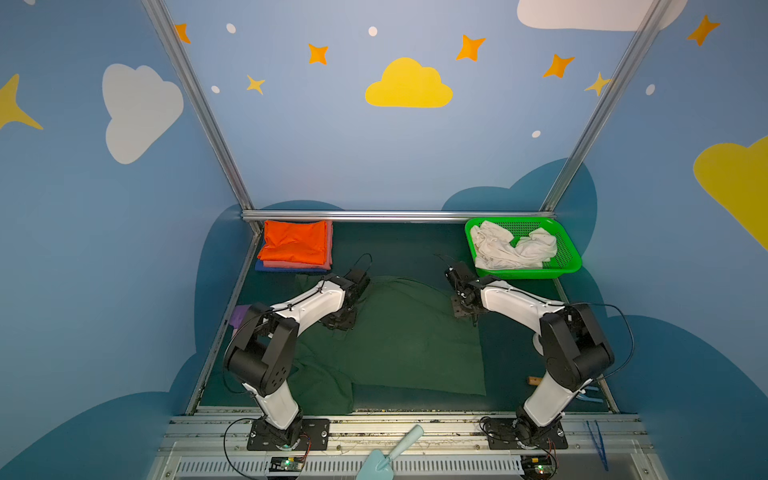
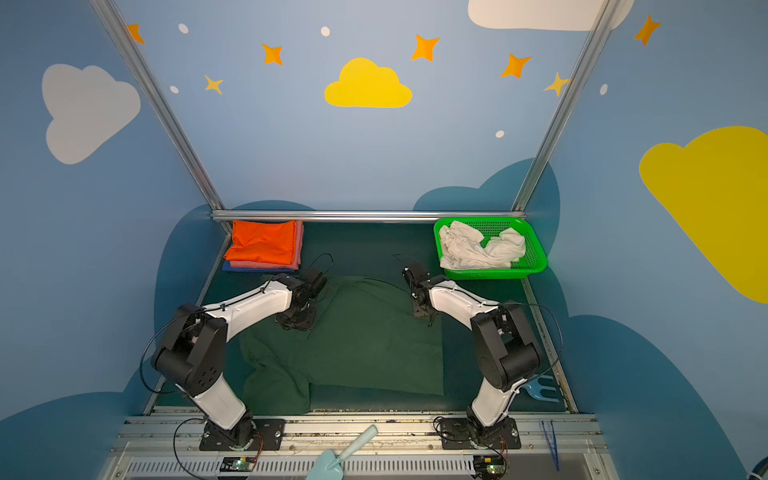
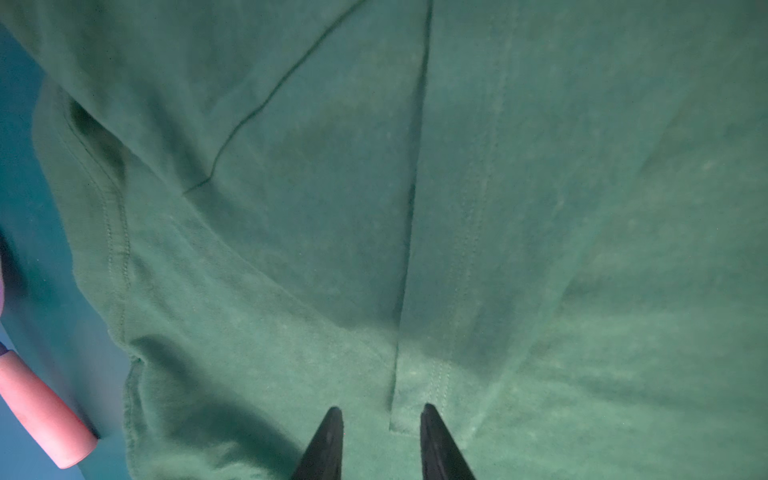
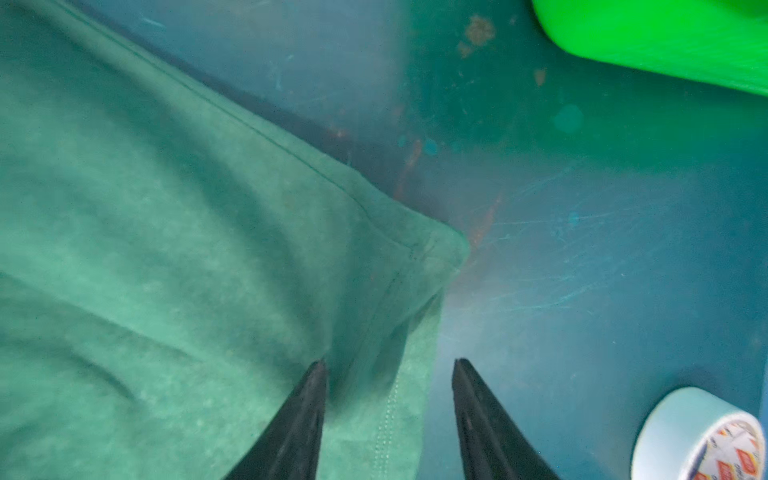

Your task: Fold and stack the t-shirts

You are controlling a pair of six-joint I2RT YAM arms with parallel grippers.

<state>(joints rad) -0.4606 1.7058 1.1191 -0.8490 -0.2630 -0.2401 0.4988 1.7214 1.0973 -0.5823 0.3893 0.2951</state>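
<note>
The dark green t-shirt lies spread on the dark mat in both top views, bunched at its near left corner. My left gripper hovers low over the shirt's left part, fingers apart, a hem edge of the cloth lying flat between them. My right gripper stands open at the shirt's far right corner, astride its edge. Orange, pink and blue t-shirts sit folded in a stack at the far left. The white t-shirt lies crumpled in the basket.
The green mesh basket stands at the far right, close to the right gripper. A tape roll lies by the right gripper, and a pink handle left of the shirt. A light blue trowel and blue tweezers rest on the front rail.
</note>
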